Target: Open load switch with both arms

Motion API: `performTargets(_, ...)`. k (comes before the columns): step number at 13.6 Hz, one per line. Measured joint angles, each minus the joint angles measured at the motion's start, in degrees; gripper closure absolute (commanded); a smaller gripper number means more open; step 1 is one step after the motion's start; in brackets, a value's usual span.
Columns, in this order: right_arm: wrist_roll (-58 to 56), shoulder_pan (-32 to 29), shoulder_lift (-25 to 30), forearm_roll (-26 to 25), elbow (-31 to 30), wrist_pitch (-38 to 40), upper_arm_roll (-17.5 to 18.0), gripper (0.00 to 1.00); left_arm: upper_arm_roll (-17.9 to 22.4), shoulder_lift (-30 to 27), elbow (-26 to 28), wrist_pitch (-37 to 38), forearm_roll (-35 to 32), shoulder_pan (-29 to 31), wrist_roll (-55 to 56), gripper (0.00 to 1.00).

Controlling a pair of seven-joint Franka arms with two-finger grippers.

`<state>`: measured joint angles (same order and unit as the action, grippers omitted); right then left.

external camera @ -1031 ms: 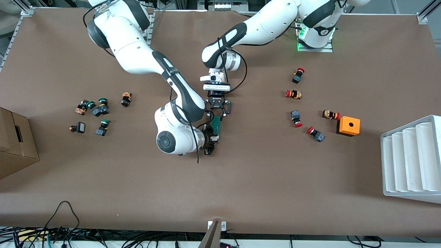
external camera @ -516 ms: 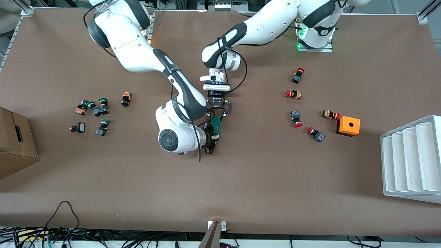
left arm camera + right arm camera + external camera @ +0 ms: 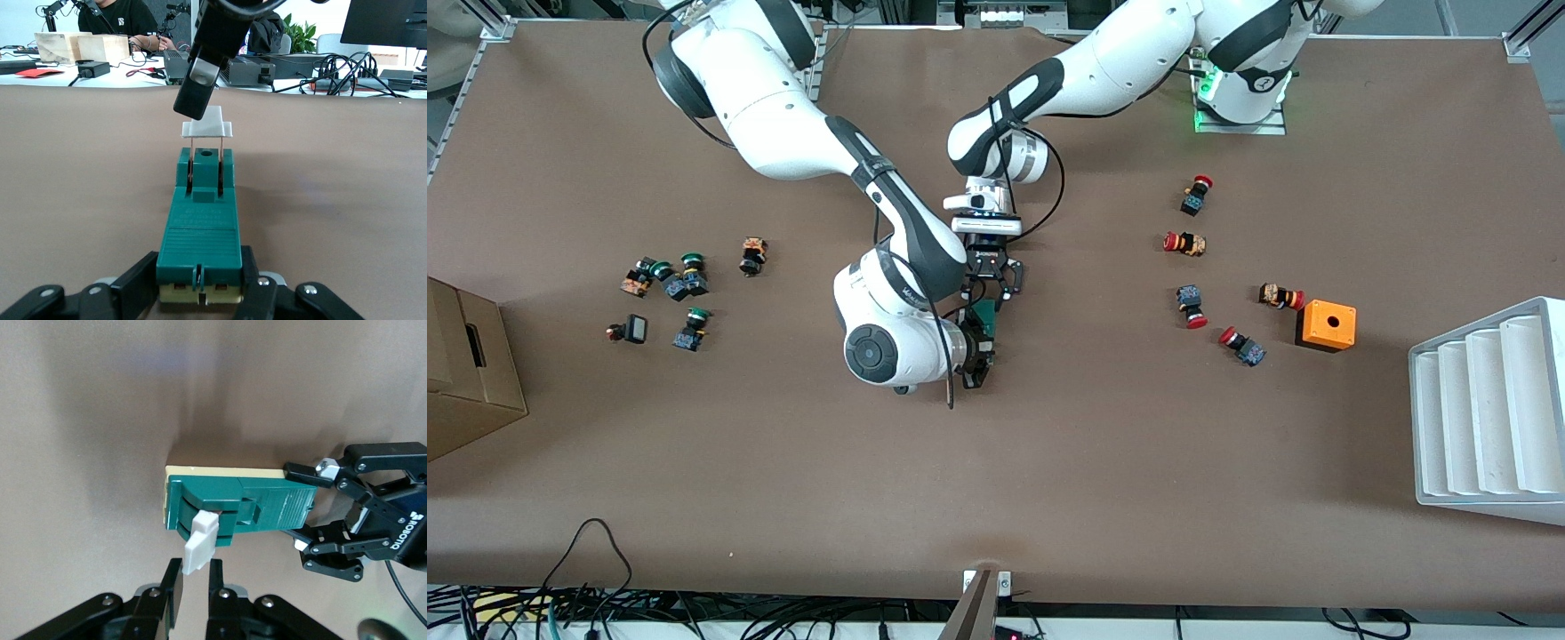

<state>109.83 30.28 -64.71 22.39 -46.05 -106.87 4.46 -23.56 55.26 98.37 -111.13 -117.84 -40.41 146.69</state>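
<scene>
The dark-green load switch (image 3: 985, 318) lies at mid-table, between both grippers. My left gripper (image 3: 987, 298) is shut on the end of its body away from the lever, one finger on each side (image 3: 200, 285). The white lever (image 3: 207, 123) stands raised off the green body at the switch's other end (image 3: 247, 510). My right gripper (image 3: 976, 357) is at that end, part open at the white lever (image 3: 200, 543), which sits between its fingertips (image 3: 195, 572). The right gripper's fingers (image 3: 200, 80) also show in the left wrist view, over the lever.
Several red-capped push buttons (image 3: 1184, 243) and an orange box with a hole (image 3: 1326, 324) lie toward the left arm's end, beside a white ribbed tray (image 3: 1489, 409). Green-capped buttons (image 3: 680, 284) and a cardboard box (image 3: 463, 373) sit toward the right arm's end.
The right arm's wrist has shifted slightly toward the left arm's end and the bases, its gripper staying at the lever. The left arm and the switch body have not moved.
</scene>
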Motion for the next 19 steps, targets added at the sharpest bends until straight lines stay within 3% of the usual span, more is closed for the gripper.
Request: performTargets(19, -2.9, -0.1, 7.3, -2.4, -11.3, 0.3, 1.0, 0.79, 0.1, 0.0, -0.1, 0.0, 0.0, -0.1, 0.0, 0.47)
